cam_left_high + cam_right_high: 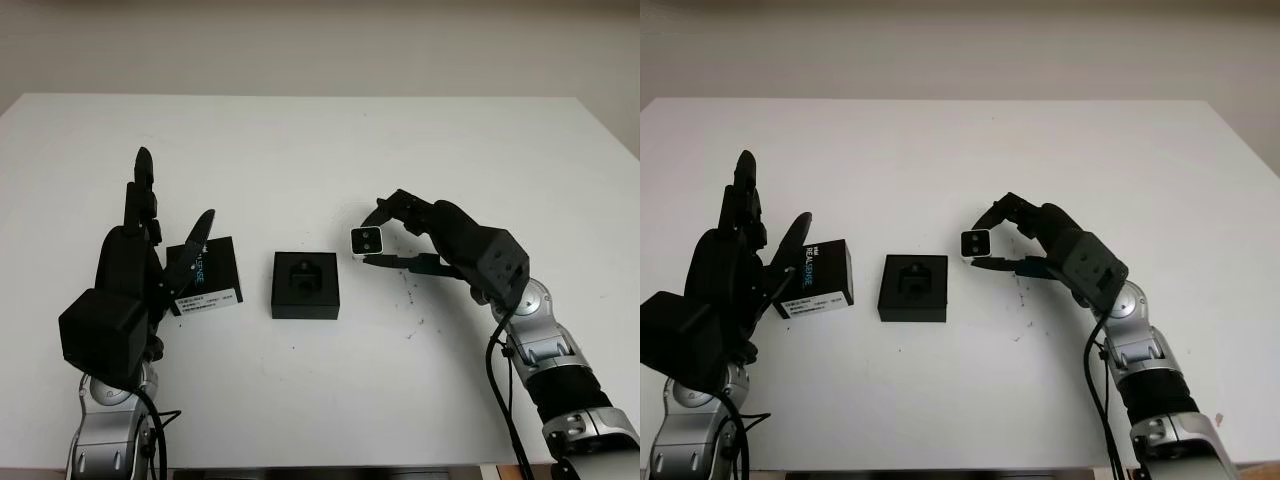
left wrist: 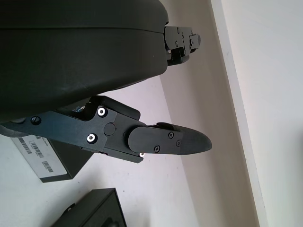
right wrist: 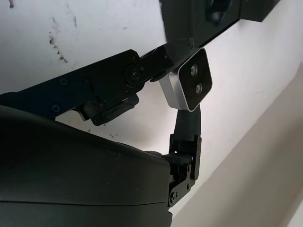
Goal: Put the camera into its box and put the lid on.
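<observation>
A small silver camera [image 1: 366, 240] with a black front and two lenses hangs above the table, pinched in my right hand [image 1: 385, 240], just right of the box. Up close, the camera [image 3: 189, 87] sits between black fingers [image 3: 142, 71]. The black box [image 1: 305, 285] lies open at the table's middle, its dark insert showing. To its left lies the black lid [image 1: 208, 277] with a white label. My left hand [image 1: 165, 240] is open, raised beside the lid's left edge, its fingers [image 2: 161, 142] over the table.
The white table [image 1: 320, 150] has bare room behind and in front of the box. Small dark scuff marks [image 1: 410, 295] dot the surface right of the box. A pale wall runs behind the table's far edge.
</observation>
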